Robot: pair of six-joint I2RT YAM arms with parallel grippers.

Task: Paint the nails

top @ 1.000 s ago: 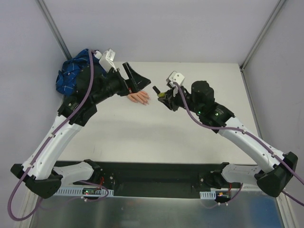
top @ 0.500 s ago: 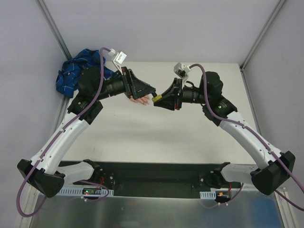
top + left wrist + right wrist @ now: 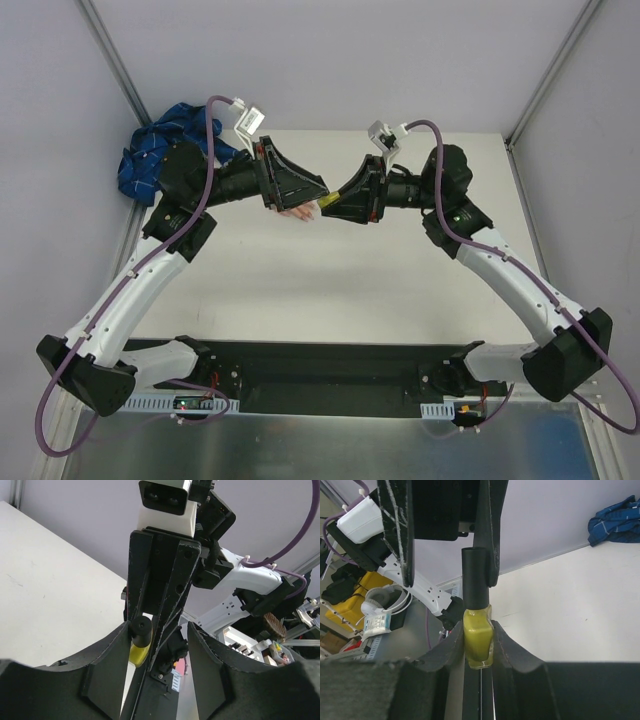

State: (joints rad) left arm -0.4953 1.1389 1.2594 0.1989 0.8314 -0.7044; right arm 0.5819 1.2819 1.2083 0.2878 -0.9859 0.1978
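Clamping the yellow polish bottle (image 3: 477,642) in our right gripper (image 3: 477,630), we hold our left gripper (image 3: 450,580) parted astride its black cap (image 3: 474,575), one finger (image 3: 489,540) touching.

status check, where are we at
Right gripper shut on yellow bottle. Left gripper open around its black cap, not clamped. Nails below on table, partly hidden.

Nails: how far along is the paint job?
Done: right gripper has the bottle clamped and raised off the table. In hand: left gripper straddles the black cap, one finger touching, a gap at the other; the cap is still on. Left: uncap, then brush the nails of the hand lying below the grippers. Whether any are painted is too small to tell.
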